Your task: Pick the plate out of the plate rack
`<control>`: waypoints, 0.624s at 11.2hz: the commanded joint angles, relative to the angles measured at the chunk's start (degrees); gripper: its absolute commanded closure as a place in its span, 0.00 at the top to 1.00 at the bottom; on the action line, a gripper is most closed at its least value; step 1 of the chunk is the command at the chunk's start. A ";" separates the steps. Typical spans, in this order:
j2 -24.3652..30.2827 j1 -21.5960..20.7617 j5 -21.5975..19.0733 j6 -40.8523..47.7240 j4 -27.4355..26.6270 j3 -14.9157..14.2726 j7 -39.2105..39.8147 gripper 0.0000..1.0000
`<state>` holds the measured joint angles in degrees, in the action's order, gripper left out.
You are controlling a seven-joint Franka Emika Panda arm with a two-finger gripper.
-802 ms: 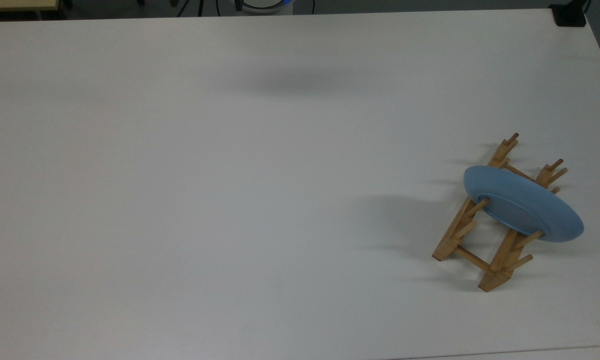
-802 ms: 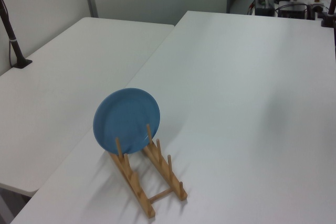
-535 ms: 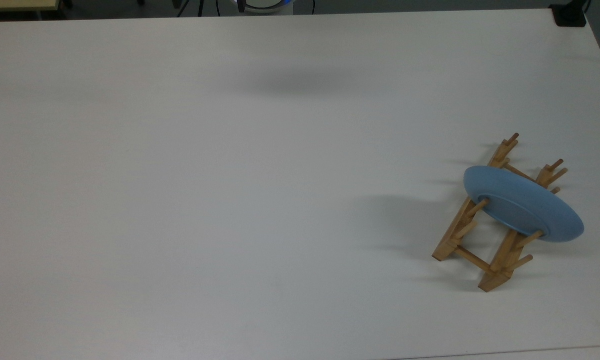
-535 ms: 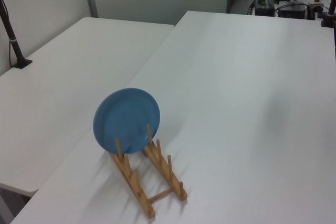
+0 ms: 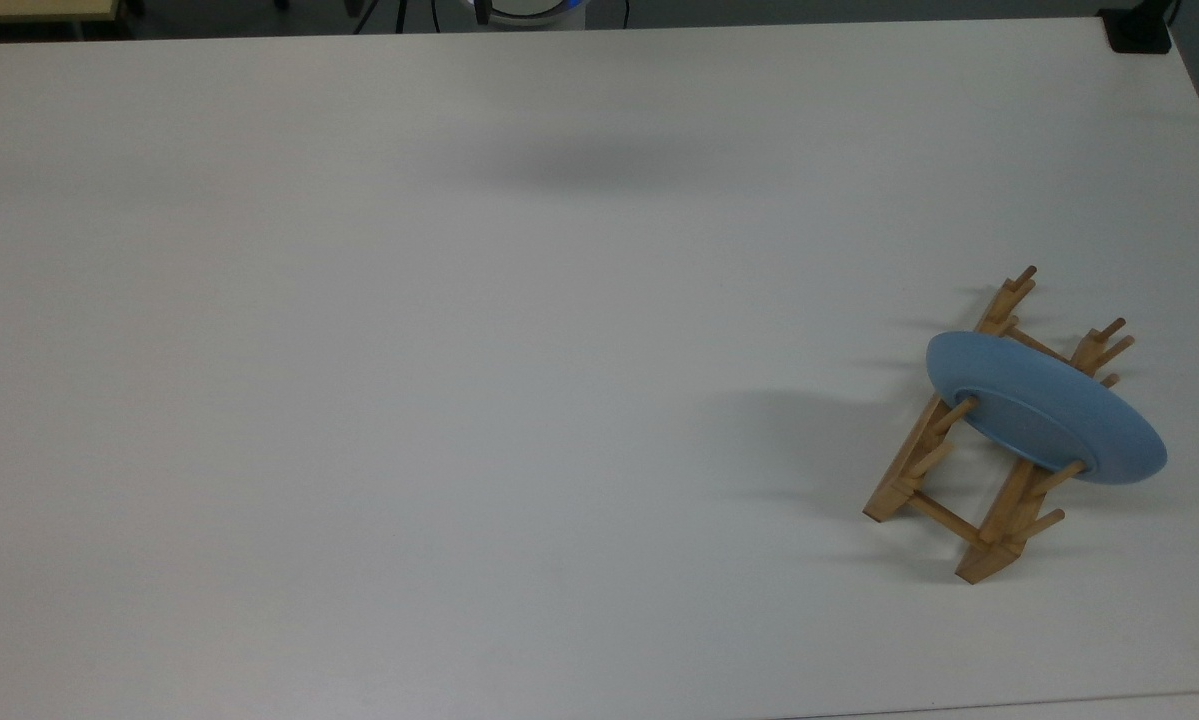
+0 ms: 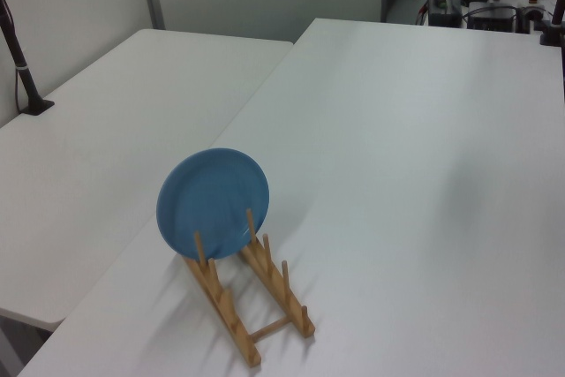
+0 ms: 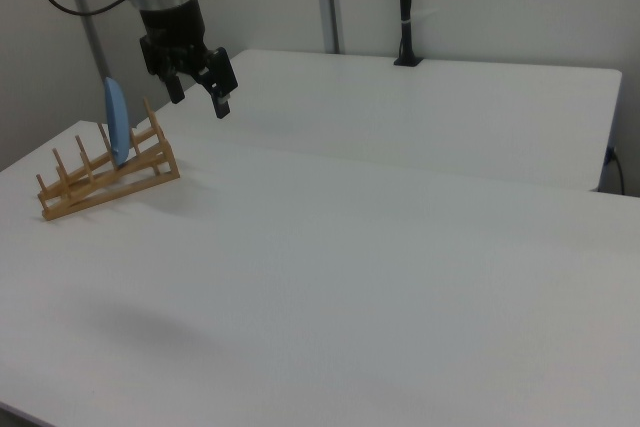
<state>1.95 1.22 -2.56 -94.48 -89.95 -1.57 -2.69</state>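
The light-blue plate (image 5: 1044, 418) stands on edge in the plate rack (image 5: 999, 520), a small light-wood rack near the top view's right edge, propped between slanted pegs. In the left view the plate (image 6: 214, 203) faces the camera, with several bare pegs of the plate rack (image 6: 252, 306) in front of it. Seen edge-on in the right view, the plate (image 7: 117, 127) leans in the plate rack (image 7: 105, 179). My gripper (image 7: 201, 103) hangs open in the air, up and to the right view's right of the plate, holding nothing and well apart from it.
The white table (image 5: 459, 400) carries the rack close to its edge. A second white table (image 6: 97, 130) adjoins it on the left view's left. A black post (image 7: 404, 7) stands clamped at the far table edge, and a black clamp (image 5: 1139, 30) sits at a corner.
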 commanded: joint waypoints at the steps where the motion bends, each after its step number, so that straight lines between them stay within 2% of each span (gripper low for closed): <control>1: 0.96 -0.34 -1.31 -1.32 -1.37 -0.10 0.84 1.00; 4: 0.43 -0.51 -1.31 -1.40 -1.37 -0.10 1.80 1.00; 7: 0.43 -0.51 -1.31 -0.62 -1.46 0.08 11.88 1.00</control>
<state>1.79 1.14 -2.56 -94.49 -90.28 -1.36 1.10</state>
